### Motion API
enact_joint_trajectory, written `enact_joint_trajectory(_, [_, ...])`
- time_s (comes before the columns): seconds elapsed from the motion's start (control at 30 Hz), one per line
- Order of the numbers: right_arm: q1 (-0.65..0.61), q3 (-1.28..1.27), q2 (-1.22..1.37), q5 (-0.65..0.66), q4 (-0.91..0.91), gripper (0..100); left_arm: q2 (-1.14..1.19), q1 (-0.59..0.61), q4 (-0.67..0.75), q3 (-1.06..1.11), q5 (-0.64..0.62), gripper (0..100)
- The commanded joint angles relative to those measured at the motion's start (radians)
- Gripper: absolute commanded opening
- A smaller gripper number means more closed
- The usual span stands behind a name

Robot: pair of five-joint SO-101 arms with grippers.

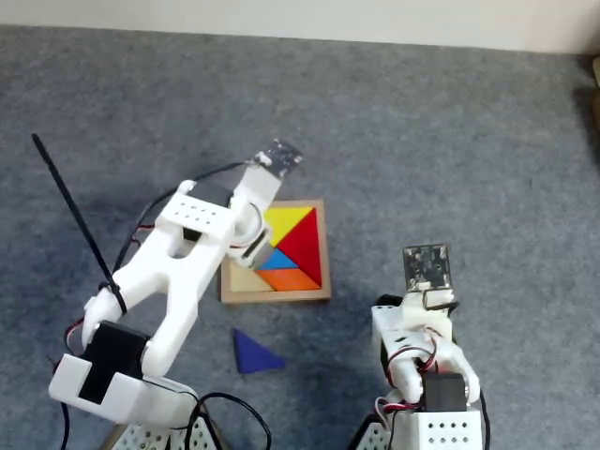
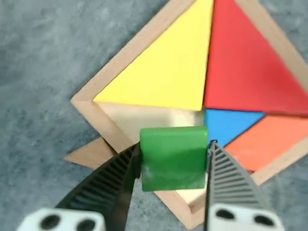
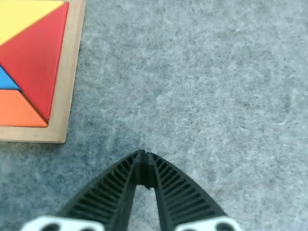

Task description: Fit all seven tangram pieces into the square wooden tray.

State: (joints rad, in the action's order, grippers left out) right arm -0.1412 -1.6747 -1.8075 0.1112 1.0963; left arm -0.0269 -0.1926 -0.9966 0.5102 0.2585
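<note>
The square wooden tray (image 1: 324,246) lies mid-table holding yellow (image 1: 284,223), red (image 1: 304,246), blue (image 1: 277,261) and orange (image 1: 294,279) pieces. In the left wrist view my left gripper (image 2: 174,153) has its jaws around a green square piece (image 2: 173,156), held just above the tray's bare wooden floor (image 2: 139,117) beside the yellow piece (image 2: 166,77) and the small blue piece (image 2: 230,125). A dark blue triangle (image 1: 253,352) lies on the carpet in front of the tray. My right gripper (image 3: 143,169) is shut with nothing in it, over carpet off the tray's right side (image 3: 65,82).
Grey carpet covers the table. The left arm (image 1: 178,272) stretches over the tray's left part and hides it in the high view. The right arm (image 1: 427,356) sits at the front right. Open carpet lies right of and behind the tray.
</note>
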Motion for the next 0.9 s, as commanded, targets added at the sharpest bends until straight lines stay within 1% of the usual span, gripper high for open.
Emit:
enact_joint_trajectory(0.0, [0.015, -0.154, -0.008, 0.000, -0.002, 0.5, -0.035, 0.013, 0.008, -0.084, -0.032, 23])
enact_joint_trajectory(0.23, [0.015, -0.154, -0.008, 0.000, -0.002, 0.5, -0.045, 0.015, -0.005, -0.094, -0.037, 22])
enact_joint_trajectory(0.4, [0.015, -0.154, -0.008, 0.000, -0.002, 0.5, -0.047, 0.016, -0.032, -0.093, -0.031, 15])
enact_joint_trajectory(0.5, [0.015, -0.154, -0.008, 0.000, -0.002, 0.5, -0.047, 0.041, -0.041, -0.094, -0.031, 10])
enact_joint_trajectory(0.6, [0.015, -0.154, -0.008, 0.000, -0.002, 0.5, -0.045, 0.108, -0.055, -0.128, -0.037, 3])
enact_joint_trajectory(0.67, [0.015, -0.154, -0.008, 0.000, -0.002, 0.5, -0.044, 0.160, -0.101, -0.166, -0.038, 1])
enact_joint_trajectory(0.8, [0.015, -0.154, -0.008, 0.000, -0.002, 0.5, -0.036, 0.255, -0.227, -0.237, -0.066, 1])
enact_joint_trajectory(0.87, [0.015, -0.154, -0.008, 0.000, -0.002, 0.5, -0.035, 0.294, -0.252, -0.243, -0.077, 5])
